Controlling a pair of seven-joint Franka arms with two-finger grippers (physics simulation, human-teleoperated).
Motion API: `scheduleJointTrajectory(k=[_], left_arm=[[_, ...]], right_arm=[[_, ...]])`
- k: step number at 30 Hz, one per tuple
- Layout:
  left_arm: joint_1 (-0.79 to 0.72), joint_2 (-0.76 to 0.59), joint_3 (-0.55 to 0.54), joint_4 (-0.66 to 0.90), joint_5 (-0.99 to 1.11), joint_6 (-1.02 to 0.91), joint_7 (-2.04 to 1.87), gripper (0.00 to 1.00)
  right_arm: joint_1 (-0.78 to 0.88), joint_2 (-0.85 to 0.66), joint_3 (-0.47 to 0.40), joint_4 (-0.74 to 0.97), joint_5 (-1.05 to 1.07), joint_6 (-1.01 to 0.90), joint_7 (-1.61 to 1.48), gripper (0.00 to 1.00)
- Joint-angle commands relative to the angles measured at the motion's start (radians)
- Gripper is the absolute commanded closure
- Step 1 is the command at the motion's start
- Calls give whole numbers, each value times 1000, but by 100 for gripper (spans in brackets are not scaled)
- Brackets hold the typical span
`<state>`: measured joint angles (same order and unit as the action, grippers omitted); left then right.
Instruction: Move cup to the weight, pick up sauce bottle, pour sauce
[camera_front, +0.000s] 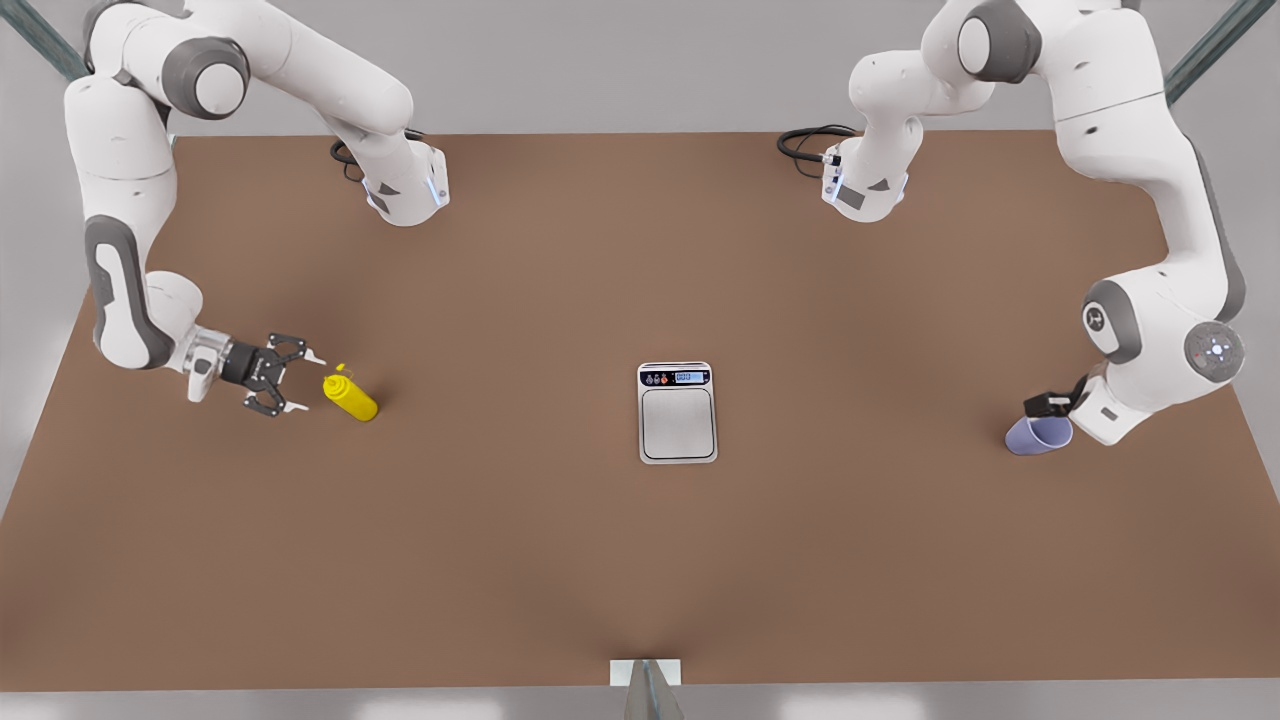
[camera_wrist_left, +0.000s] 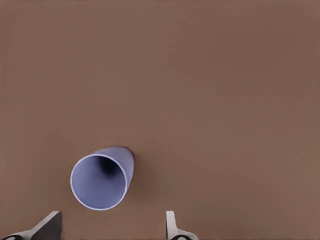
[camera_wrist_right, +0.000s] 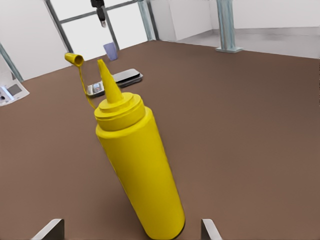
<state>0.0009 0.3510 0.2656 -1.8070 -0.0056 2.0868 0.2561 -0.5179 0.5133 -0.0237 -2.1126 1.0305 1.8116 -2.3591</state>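
Fingers (camera_wrist_right: 49, 229) of my right gripper (camera_front: 296, 380) are spread wide, level with the sauce bottle (camera_front: 351, 396) just beside them at the front view's left; it stands on the counter (camera_front: 500, 560), nozzle cap dangling off. My left gripper (camera_front: 1052, 404) hangs over the cup (camera_front: 1038, 435) at the right, fingers (camera_wrist_left: 172, 226) apart, not touching it. Between them, well apart from both, lies the weight (camera_front: 678, 412).

On the brown table (camera_front: 640, 560), the right gripper (camera_front: 300, 380) gapes beside the sauce bottle (camera_front: 352, 396), the weight (camera_front: 678, 424) sits mid-table, and the left gripper (camera_front: 1050, 405) sits over the cup (camera_front: 1038, 436).
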Motion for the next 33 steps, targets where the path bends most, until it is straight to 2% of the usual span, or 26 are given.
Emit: scheduleJointTrajectory(k=[1, 18, 19, 20, 21, 33], left_arm=[[-1, 13, 0, 0, -10, 9, 0, 0], [2, 120, 4, -71, -16, 185, 0, 4], [2, 125, 4, -69, -16, 193, -1, 9], [2, 134, 4, -71, -16, 203, 0, 20], [4, 141, 4, -71, -16, 210, 0, 24], [4, 184, 4, -71, -70, 220, 41, 40]], right_arm=[[1, 11, 2, 6, 0, 0, 0, 0], [65, 108, 5, 42, 31, 20, -131, 0], [65, 108, 7, 40, 31, 18, -131, 0], [65, 111, 16, 40, 34, 18, -131, 0], [65, 119, 25, 42, 49, 20, -131, 0], [113, 131, 27, 57, 100, 18, -131, 0]])
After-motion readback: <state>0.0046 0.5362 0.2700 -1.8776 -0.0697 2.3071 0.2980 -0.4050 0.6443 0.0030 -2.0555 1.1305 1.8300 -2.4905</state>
